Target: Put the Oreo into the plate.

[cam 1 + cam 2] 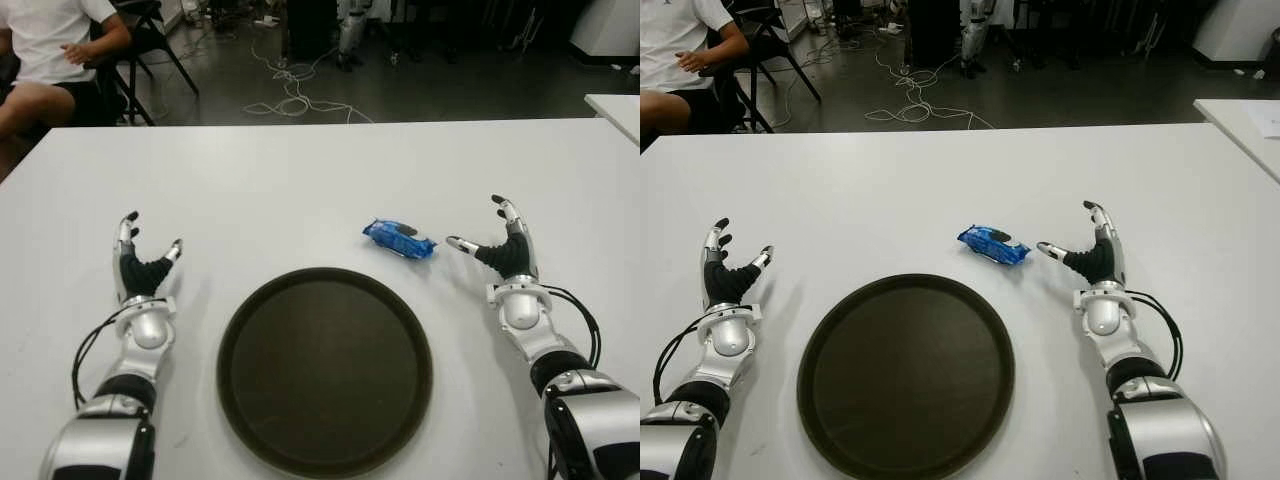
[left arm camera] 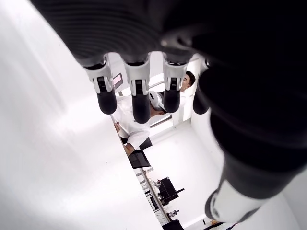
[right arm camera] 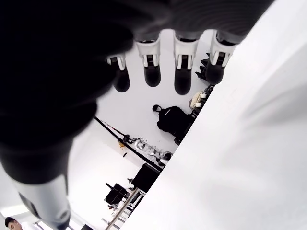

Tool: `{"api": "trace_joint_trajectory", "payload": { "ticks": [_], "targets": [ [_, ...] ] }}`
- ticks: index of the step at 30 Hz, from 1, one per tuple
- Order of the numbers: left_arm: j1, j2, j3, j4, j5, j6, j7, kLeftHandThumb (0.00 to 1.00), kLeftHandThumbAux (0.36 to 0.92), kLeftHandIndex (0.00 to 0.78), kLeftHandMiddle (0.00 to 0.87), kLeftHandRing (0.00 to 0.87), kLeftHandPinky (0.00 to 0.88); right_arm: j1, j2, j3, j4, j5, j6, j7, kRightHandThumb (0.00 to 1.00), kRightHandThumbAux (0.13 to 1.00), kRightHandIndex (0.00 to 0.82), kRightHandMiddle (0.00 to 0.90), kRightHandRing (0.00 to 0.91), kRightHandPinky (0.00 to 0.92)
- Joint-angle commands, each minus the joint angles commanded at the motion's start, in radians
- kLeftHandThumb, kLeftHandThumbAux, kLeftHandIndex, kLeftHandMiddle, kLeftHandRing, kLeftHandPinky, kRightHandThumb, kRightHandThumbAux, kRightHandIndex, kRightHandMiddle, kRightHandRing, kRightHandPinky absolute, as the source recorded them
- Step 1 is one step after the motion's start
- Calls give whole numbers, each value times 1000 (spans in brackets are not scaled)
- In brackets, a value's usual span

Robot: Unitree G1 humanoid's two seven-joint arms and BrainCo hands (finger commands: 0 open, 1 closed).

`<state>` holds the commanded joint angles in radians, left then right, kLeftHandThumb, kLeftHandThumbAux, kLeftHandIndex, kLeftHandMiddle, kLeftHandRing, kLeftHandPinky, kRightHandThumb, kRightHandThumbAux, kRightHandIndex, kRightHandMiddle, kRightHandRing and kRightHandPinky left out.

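Quickly, left to right: we saw our left hand (image 1: 143,268) upright, fingers spread, empty, left of one dark plate (image 1: 325,369). One blue Oreo pack (image 1: 399,240) lay on the table (image 1: 300,180) beyond the plate's far right rim. Our right hand (image 1: 505,248), fingers spread and empty, stood just beside it.

The bench (image 1: 300,180) is smooth, matt white. Just beside the right robot hand (image 1: 497,243), the Oreo (image 1: 398,239) wears a glossy, crinkled blue plastic wrapper. The plate (image 1: 325,370) looks dark, smooth, faintly sheened. Both hands, the left robot hand (image 1: 142,262) included, show shiny silver shells with black rubbery-looking fingertips (image 3: 152,75).
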<state>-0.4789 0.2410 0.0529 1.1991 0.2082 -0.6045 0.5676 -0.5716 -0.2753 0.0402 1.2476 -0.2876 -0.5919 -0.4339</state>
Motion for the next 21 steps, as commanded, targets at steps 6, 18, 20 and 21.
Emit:
{"api": "trace_joint_trajectory", "payload": {
  "ticks": [6,18,20,21],
  "targets": [
    [0,-5,-4,-3,7,-1,19,49,831,100,103,105,118,4,-3,-9,-4,13,-16,22,0,708,80,79,70,65],
    [-2,-11,-9,-6,18,5,35,62,809,94,89,86,79,11,9,-19,-87,35,-54,45,0,684,79,77,53,36],
    [-3,-13,-10,-7,18,10,37,59,808,92,90,87,77,15,12,-18,-108,36,-59,49,0,690,81,81,55,36],
    [-3,-14,-10,-8,18,13,38,55,806,89,91,87,77,15,12,-18,-118,36,-61,52,0,701,80,80,55,36]
  ]
}}
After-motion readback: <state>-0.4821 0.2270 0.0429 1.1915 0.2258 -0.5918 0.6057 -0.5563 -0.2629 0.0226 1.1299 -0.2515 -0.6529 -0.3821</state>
